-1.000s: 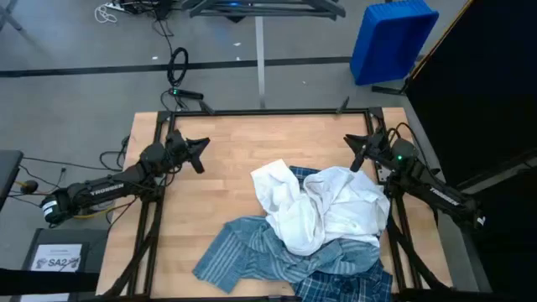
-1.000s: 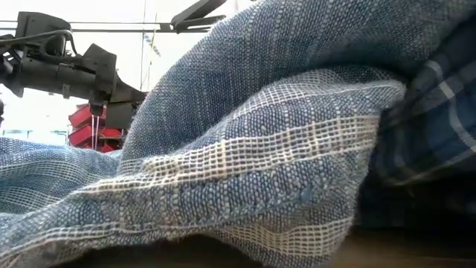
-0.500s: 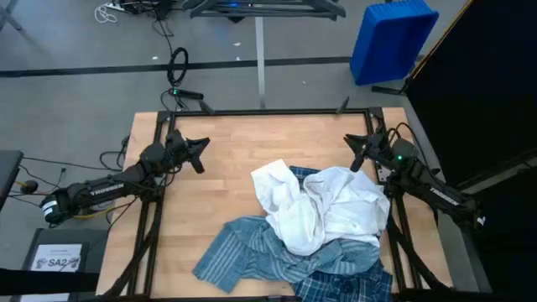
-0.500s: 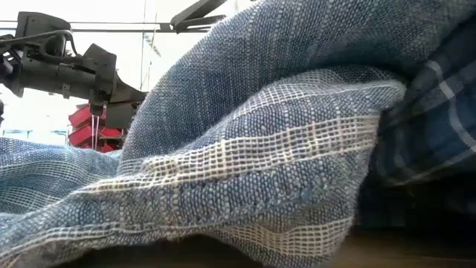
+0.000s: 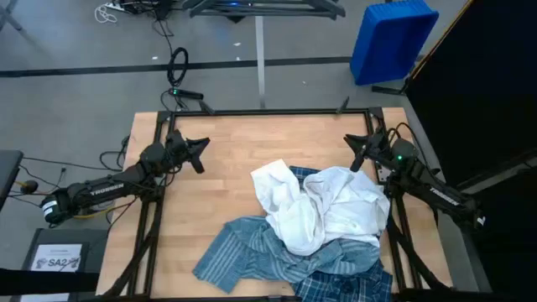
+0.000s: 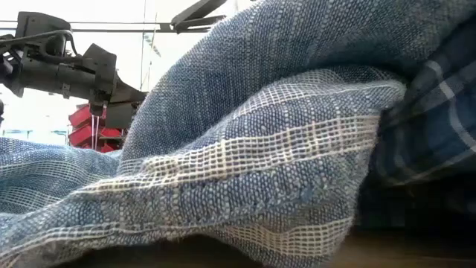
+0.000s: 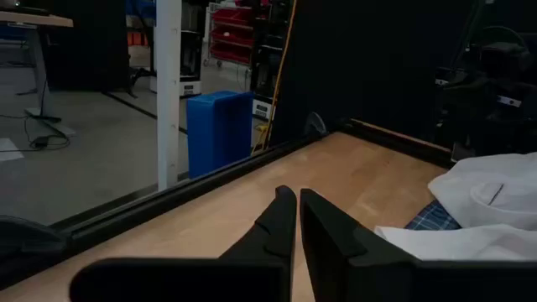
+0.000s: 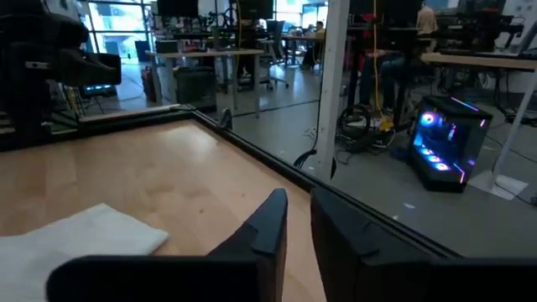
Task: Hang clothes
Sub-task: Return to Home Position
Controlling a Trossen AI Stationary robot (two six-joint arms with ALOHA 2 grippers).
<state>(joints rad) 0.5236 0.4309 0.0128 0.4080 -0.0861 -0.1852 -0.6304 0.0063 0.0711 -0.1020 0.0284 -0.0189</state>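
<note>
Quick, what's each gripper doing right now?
Left gripper: closed, holding nothing, over the left of the table.
Right gripper: closed, holding nothing, over the table's right.

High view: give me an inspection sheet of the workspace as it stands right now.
Surface: wooden table, far part bare.
Job's things: white shirt on top of a heap at the near right; striped shirt and plaid shirt under it; dark hangers beyond the table.
Clutter: nothing seen.
Grippers: left gripper and right gripper at the table's sides toward the far end, fingers close together, empty.
Cables: coiled cable on the floor beyond the table.
Surroundings: blue bin on the floor past the far right corner.
</note>
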